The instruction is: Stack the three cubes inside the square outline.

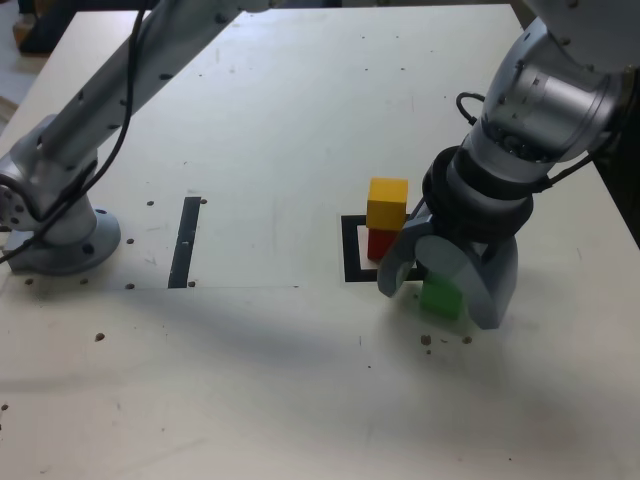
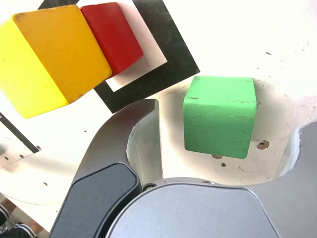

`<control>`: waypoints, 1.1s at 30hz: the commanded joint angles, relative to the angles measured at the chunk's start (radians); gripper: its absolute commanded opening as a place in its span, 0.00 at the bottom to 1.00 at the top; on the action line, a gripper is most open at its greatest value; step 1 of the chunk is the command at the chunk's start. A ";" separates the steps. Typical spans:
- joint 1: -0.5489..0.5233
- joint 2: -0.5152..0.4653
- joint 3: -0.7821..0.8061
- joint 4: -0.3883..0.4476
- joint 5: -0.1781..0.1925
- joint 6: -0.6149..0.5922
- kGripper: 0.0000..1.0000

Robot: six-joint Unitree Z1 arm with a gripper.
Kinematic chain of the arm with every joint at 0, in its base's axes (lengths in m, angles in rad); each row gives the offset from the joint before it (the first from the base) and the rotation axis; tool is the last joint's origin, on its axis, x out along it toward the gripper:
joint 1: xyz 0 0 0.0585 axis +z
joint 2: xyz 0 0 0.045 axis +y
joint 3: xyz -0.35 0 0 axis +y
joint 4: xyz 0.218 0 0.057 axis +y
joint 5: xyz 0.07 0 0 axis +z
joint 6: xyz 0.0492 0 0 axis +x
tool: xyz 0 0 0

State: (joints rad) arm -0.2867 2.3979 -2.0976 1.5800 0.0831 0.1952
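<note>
A: Looking from the wrist, what showed?
B: Gripper (image 2: 220, 153) jaws stood wide, straddling the green cube (image 2: 220, 116), untouched; yellow cube (image 2: 52, 57) sat on red cube (image 2: 113, 35) inside the square outline (image 2: 163, 54).
A: And outside?
B: A pale speckled table (image 1: 300, 120); a black strip (image 1: 185, 241).

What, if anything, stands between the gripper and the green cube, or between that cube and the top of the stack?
Nothing visible. The gripper is open with its jaws either side of the green cube, which sits on the table just outside the square outline. The yellow cube on the red cube has a bare top.
</note>
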 commanded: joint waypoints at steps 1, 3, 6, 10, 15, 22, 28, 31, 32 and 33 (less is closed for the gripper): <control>0.001 0.009 -0.007 0.005 -0.005 0.001 0.83; 0.001 0.012 -0.009 0.004 -0.006 0.001 0.79; 0.001 0.018 -0.012 0.001 -0.004 0.001 0.69; 0.001 0.019 -0.012 -0.007 0.000 0.002 0.57; 0.001 0.018 -0.012 -0.012 0.002 0.003 0.41; 0.001 0.014 -0.014 -0.012 0.003 0.003 0.28; 0.001 0.013 -0.017 -0.013 -0.002 0.003 0.28; 0.001 0.008 -0.019 -0.012 -0.006 0.006 0.28; 0.001 0.003 -0.020 -0.010 -0.005 0.006 0.28; 0.000 -0.003 -0.020 -0.008 -0.003 0.007 0.28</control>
State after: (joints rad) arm -0.2867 2.4116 -2.1138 1.5629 0.0776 0.2003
